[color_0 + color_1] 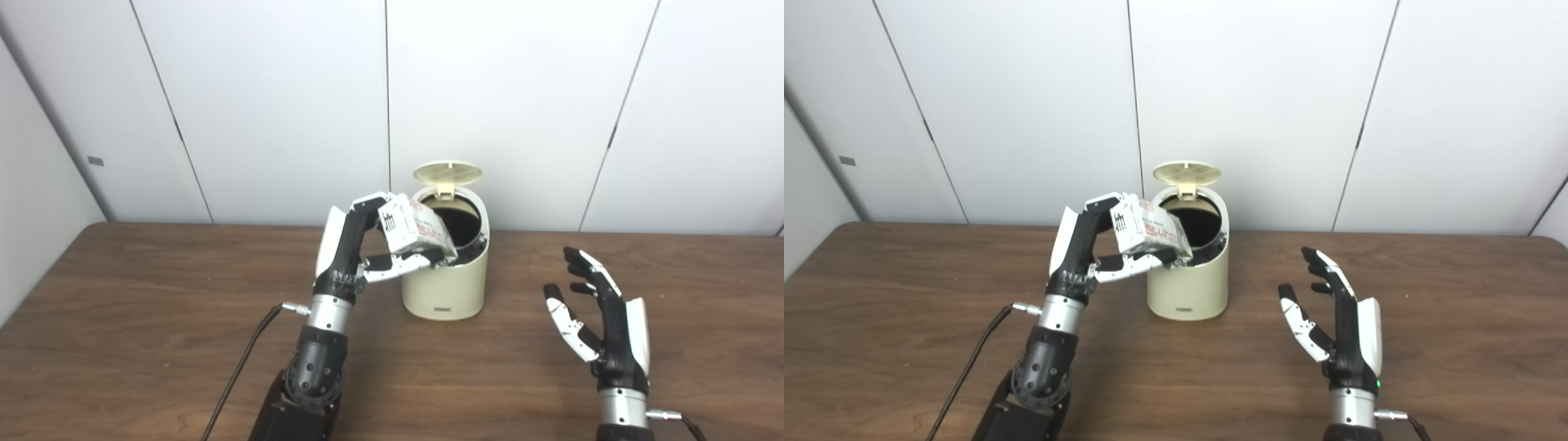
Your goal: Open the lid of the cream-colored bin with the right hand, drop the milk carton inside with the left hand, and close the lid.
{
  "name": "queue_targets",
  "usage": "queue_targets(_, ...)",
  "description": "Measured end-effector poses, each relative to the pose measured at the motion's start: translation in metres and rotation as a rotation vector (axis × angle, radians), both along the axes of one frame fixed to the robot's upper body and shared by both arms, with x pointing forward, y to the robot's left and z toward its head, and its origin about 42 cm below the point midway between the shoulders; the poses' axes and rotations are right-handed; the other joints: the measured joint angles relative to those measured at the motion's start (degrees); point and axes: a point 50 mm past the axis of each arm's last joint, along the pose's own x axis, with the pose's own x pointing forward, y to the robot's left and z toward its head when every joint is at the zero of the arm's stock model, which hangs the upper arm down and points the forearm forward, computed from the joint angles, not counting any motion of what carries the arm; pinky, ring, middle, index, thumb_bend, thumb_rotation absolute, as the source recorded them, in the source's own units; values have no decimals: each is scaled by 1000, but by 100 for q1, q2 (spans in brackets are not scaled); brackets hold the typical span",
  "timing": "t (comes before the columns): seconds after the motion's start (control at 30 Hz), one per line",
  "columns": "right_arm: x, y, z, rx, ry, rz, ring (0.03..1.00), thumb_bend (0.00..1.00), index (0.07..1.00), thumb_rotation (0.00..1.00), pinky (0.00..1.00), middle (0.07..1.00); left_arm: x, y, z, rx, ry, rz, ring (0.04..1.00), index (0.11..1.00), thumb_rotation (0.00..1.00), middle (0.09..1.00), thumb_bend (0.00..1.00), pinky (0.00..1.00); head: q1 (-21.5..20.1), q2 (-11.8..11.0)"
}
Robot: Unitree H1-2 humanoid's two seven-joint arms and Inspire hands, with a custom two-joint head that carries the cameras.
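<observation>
The cream-colored bin (445,285) stands at the middle back of the table, and its round lid (448,173) is flipped up behind the dark opening. My left hand (358,248) is shut on the white milk carton (415,229) with red and black print, holding it tilted over the bin's left rim. My right hand (597,318) is open and empty, upright over the table to the right of the bin and nearer to me. The bin also shows in the right eye view (1187,288).
The brown wooden table (153,343) stretches wide to both sides. A black cable (245,361) runs from my left wrist down to the front edge. White wall panels (275,92) stand right behind the bin.
</observation>
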Motion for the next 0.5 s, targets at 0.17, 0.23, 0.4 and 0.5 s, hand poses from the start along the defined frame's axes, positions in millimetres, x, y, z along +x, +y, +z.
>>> queue_targets(0.17,1,1,0,-2,0,3,783,184,792,518,679,802,9,-6,-4,-53,26,40,439,494,0,485,503,338,0,-9)
queue_targets(0.23,1,2,0,-3,1,7,786,189,795,555,684,803,15,-10,-4,-72,34,57,436,496,0,486,502,330,0,-9)
queue_targets(0.4,1,3,0,-7,-1,9,784,191,792,564,683,800,25,-15,-4,-88,38,99,439,493,0,488,502,320,9,-17)
queue_targets(0.5,1,3,0,-12,-2,9,786,190,793,559,686,801,28,-17,-6,-77,34,120,440,492,0,487,503,324,-9,-18)
